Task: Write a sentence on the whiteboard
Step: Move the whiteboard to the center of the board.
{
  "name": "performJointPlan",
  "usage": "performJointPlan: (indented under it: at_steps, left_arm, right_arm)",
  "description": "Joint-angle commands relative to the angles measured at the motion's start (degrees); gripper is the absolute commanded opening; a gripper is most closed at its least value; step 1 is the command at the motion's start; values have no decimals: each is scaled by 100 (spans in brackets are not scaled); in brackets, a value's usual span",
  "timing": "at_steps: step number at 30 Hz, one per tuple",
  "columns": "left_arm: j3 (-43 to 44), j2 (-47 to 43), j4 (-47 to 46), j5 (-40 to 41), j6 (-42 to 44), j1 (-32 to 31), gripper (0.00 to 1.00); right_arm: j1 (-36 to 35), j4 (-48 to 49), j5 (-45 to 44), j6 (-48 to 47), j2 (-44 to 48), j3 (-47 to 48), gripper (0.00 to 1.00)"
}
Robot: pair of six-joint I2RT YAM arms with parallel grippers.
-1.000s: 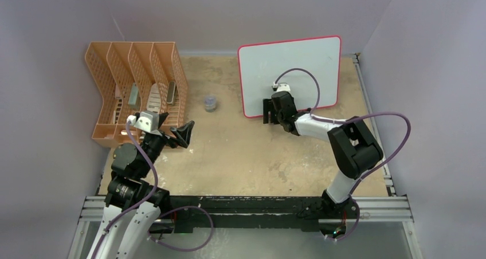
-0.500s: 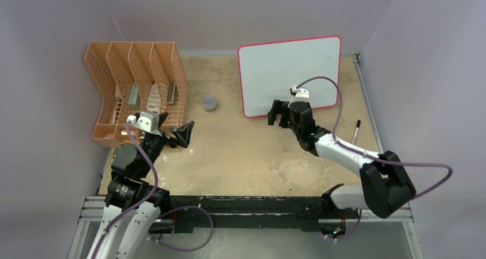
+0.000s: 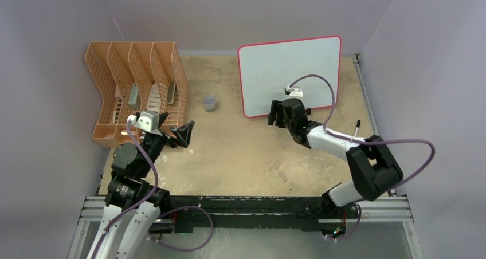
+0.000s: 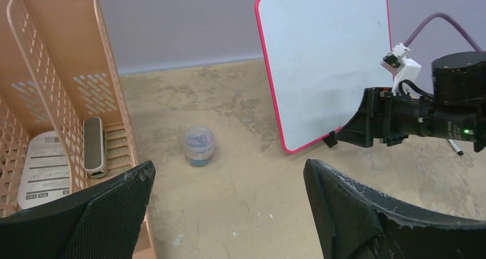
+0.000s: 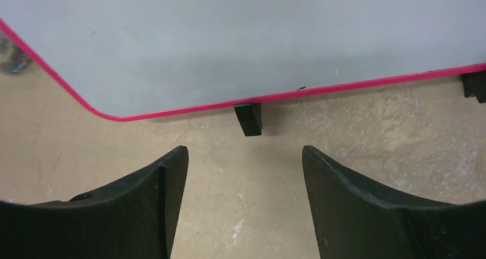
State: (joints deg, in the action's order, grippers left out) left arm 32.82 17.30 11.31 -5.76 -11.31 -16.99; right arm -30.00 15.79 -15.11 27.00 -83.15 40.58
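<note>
The whiteboard [image 3: 286,70] stands upright at the back right on small black feet [image 5: 249,118], with a pink-red rim. Its face [image 4: 326,58] shows bare white; no sentence is written on it. My right gripper [image 3: 275,113] hovers low in front of the board's lower left corner, open and empty. In the right wrist view its fingertips [image 5: 245,153] frame bare table just short of the board [image 5: 229,41]. A black marker [image 3: 356,130] lies on the table to the right, apart from both grippers. My left gripper [image 3: 179,136] is open and empty beside the rack, fingers wide apart [image 4: 229,170].
An orange mesh file rack [image 3: 134,87] stands at the back left with an eraser [image 4: 93,145] and papers inside. A small clear jar of clips [image 3: 210,103] sits between rack and board. Grey walls close in the table on three sides.
The right arm's elbow swung out to the right and came partway back, uncovering the marker on the table. Its gripper stayed by the board's lower left corner. The left arm has not moved.
</note>
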Motion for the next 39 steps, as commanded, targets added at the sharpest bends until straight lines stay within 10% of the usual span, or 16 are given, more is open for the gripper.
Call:
performJointPlan:
  at_steps: [1,13,15,28,39]
  left_arm:
    - [172,44,-210,5,68,29,100]
    - [157,45,-250,-21,68,29,100]
    - [155,43,-261,-22,68,29,100]
    - [146,55,-279,-31,85,29,100]
    - [146,45,-274,-7,94,29,100]
  right_arm:
    - [-32,-192,-184,48,-396,507,74]
    - [-25,-222,-533,48,-1440,1139,74]
    - [-29,-204,-581,-321,-1551,1206,48]
    - [-32,-81,-659,-502,-1746,1271,2]
    - [-512,-160,-580,-568,-1470,1068,0]
